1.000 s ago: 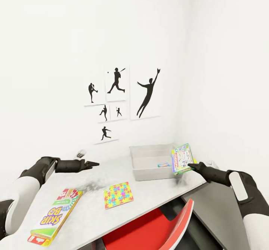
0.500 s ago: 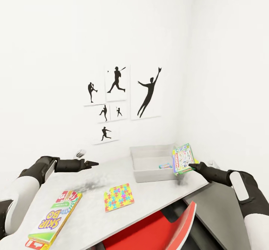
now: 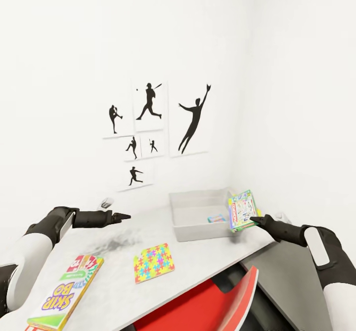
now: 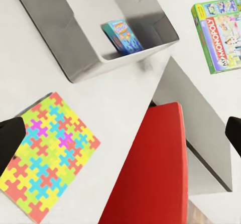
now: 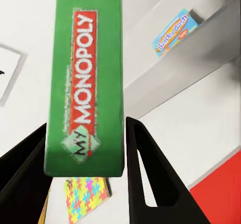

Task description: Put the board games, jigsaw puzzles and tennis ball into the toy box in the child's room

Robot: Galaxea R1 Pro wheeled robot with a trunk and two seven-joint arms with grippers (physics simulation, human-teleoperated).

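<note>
Two arms reach out over the grey table [image 3: 207,261], one to each side of it. The right gripper [image 3: 253,219] has its fingers clamped on the edge of a green Monopoly box [image 3: 242,210], held upright and tilted in the air just beside the right wall of the toy box [image 3: 190,232]; from the right wrist the dark fingers [image 5: 145,179] sit on either side of the box's green spine [image 5: 88,78]. The toy box is an open grey tray near the table's far right corner, and a small blue-and-orange box [image 3: 216,218] already lies inside it against the near wall. The left gripper [image 3: 123,216] hovers above the table's far left part with nothing in it; its fingertips show well apart at the edges of the left wrist view, so the fingers are spread. A bright jigsaw puzzle [image 3: 154,262] lies flat near the middle of the table, and a Skip-Bo box [image 3: 66,294] lies flat towards the near left edge. A red chair [image 3: 217,304] is tucked under the table's front edge. Baseball silhouettes [image 3: 148,133] hang on the white wall behind.
</note>
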